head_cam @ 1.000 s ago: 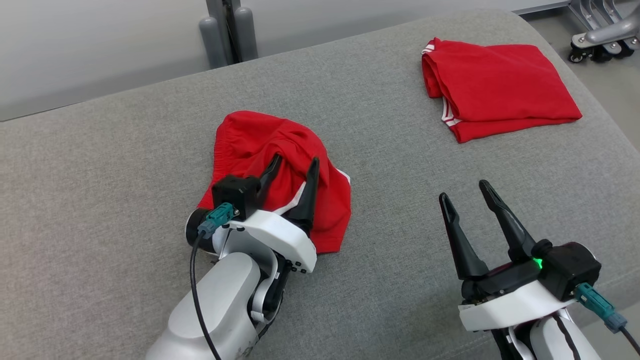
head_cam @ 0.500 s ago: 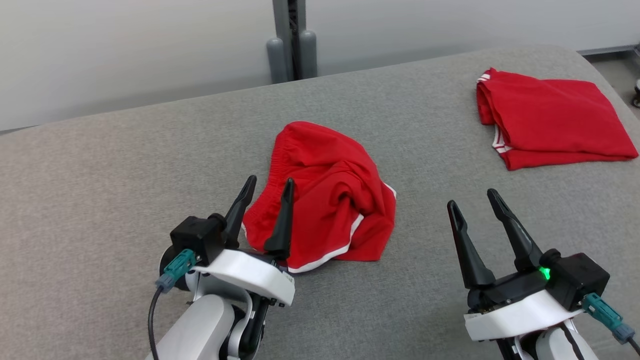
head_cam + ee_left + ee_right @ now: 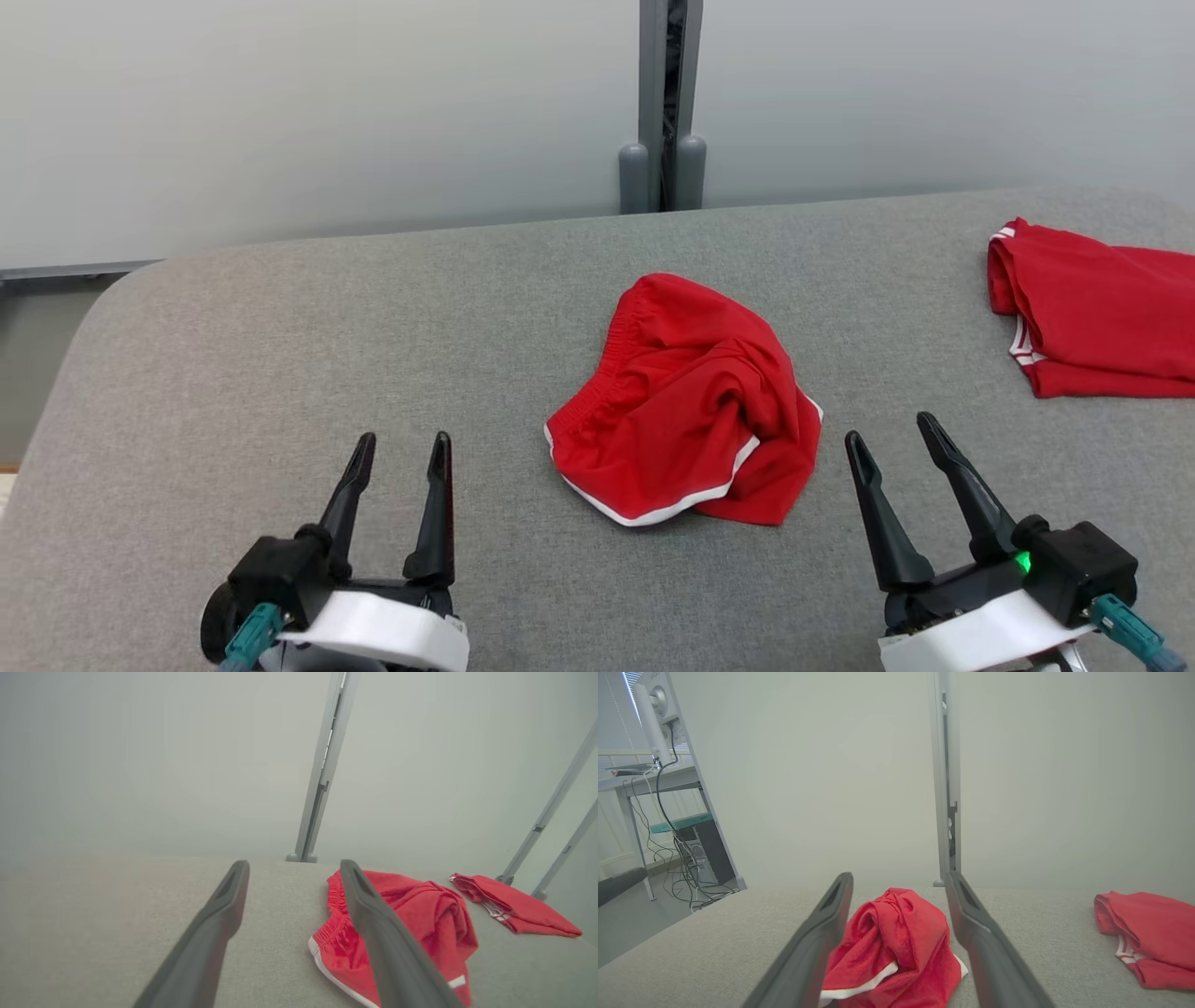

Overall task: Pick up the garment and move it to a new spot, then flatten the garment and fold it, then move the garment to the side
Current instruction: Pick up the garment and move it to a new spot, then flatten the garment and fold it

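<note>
While the left arm draws back and the right drifts slowly at the near edge of the grey padded surface (image 3: 280, 355), the crumpled red garment (image 3: 686, 401) lies bunched near its middle, ahead of and between them (a second red garment (image 3: 1102, 317), folded, rests well apart at far right). The heap's elastic waistband runs down its left flank, and its white-trimmed hem faces the robot. The right gripper (image 3: 891, 429), fingers spread and empty, is just beside the heap's right edge. The left gripper (image 3: 403, 439), likewise spread and holding nothing, is farther off, so the right arm looks nearer for the flattening.
</note>
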Robot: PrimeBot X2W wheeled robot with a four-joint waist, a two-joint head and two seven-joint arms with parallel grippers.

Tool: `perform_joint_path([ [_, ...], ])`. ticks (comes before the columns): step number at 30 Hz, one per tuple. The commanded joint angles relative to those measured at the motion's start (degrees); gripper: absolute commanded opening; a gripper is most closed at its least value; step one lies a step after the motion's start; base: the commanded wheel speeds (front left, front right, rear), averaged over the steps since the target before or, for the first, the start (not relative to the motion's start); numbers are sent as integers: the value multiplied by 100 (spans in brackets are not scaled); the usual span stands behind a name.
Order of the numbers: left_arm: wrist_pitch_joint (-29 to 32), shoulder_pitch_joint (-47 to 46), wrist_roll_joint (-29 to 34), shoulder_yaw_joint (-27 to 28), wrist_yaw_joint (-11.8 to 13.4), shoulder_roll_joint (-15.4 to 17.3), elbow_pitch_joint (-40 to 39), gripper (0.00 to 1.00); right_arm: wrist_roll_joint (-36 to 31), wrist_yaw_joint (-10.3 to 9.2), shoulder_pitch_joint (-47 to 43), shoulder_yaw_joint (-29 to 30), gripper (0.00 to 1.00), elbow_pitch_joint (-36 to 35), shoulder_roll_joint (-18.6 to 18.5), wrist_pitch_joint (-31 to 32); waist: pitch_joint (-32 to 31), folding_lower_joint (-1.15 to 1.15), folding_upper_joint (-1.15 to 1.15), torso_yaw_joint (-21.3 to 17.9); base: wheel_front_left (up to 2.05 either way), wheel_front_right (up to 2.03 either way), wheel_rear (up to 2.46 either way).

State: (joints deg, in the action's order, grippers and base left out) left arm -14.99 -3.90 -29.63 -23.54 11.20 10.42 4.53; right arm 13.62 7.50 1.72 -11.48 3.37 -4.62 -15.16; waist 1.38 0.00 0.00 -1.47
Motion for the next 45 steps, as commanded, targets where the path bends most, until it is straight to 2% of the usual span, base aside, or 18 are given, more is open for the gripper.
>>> perform_joint_path([
  [1, -19, 209, 264, 205, 46, -22, -120, 100, 6, -2, -138, 103, 100, -24, -53, -4, -182, 0, 0, 139, 0, 0, 0],
  [8, -20, 698, 1169, 618, -10, -96, -343, 100, 24, -2, -467, 300, 100, -121, -47, -4, -396, 0, 0, 252, 0, 0, 0],
  [15, -19, 1102, 1852, 937, -71, -262, -187, 100, -40, -2, -744, 223, 100, -116, -3, -4, -525, 0, 0, 286, 0, 0, 0],
  [27, -20, 1362, 2125, 1400, -313, -624, -47, 100, -33, -2, -918, 229, 100, -39, 31, -3, -604, 0, 0, 262, 0, 0, 0],
  [40, -19, 1363, 2095, 1633, -579, -725, 84, 100, -73, -2, -849, 232, 100, 1, 58, -3, -618, 0, 0, 194, 0, 0, 0],
  [45, -19, 1111, 2263, 1616, -774, -727, 329, 100, -27, -2, -790, 133, 100, -36, -1, -3, -543, 0, 0, 113, 0, 0, 0],
])
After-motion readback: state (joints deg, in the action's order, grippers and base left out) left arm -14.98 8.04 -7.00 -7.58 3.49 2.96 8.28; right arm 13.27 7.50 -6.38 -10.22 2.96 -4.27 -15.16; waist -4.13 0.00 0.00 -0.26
